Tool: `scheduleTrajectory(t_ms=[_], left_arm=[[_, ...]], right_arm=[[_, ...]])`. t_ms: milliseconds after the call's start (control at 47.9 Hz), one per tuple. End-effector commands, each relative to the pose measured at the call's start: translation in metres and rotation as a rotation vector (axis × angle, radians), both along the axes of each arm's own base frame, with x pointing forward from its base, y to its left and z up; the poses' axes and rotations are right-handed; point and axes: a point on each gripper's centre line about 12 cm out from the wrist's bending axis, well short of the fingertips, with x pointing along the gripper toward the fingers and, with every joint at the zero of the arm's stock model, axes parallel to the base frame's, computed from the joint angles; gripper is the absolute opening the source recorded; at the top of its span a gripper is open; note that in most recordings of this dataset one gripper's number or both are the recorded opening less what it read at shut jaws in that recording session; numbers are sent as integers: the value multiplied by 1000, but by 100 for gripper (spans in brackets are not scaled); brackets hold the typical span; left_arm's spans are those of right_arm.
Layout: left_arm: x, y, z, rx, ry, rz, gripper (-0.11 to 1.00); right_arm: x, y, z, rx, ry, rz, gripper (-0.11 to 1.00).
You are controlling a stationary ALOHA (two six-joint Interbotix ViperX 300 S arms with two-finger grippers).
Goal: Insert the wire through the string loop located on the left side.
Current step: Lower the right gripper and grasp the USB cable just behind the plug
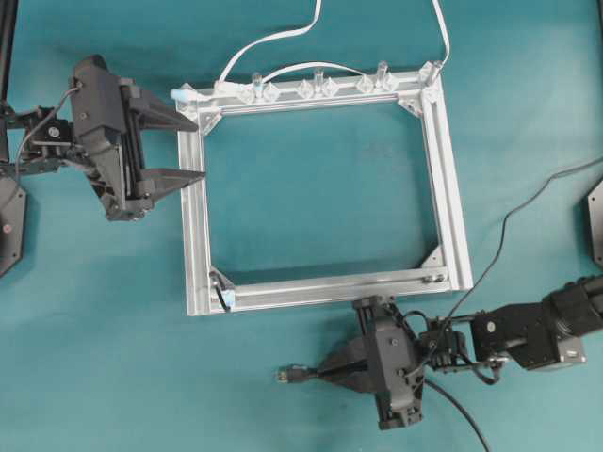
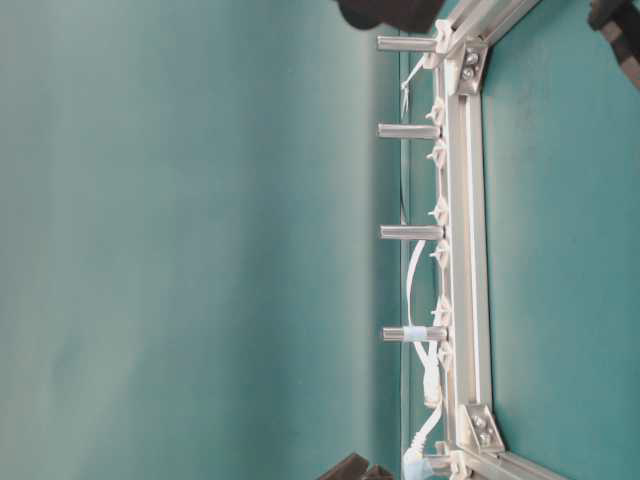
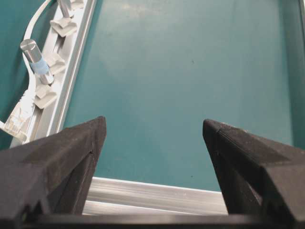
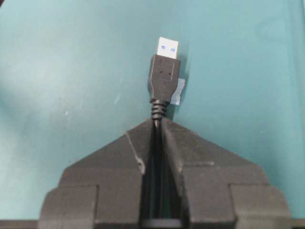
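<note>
Nearest me, the right gripper [image 1: 318, 373] has its black fingers pinched together on the wire [image 4: 163, 76], a long thin black cable, just behind the ribbed collar of its rectangular USB-style plug. The silver tip sticks out ahead of the jaws, I'd say so there is free length to thread. From overhead the plug points away to the left over the teal tabletop [image 1: 311, 198], clear of the frame.

Just beyond it lies the rectangular aluminium frame [image 1: 443, 169], and on the small silver bracket in its near left corner sits the string loop [image 1: 224, 299], a tiny dark bluish thread. It is off to the left of the plug, not yet touched.

Further on, the left gripper [image 1: 192, 148] hangs at the frame's left rail with its black jaws spread wide and nothing in them, likely waiting to help

At the back a white cable [image 1: 283, 38] runs through clear plastic clips [image 1: 318, 88]
</note>
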Motion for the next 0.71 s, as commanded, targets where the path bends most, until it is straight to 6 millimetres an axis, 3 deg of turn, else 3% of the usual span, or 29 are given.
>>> scheduleTrajectory(t_ms=[0, 689], left_arm=[[2, -1, 6, -1, -22, -3, 83], [1, -7, 3, -6, 2, -24, 83]], right_arm=[[1, 0, -2, 1, 25, 2, 7], [7, 0, 18, 21, -56, -11, 7]])
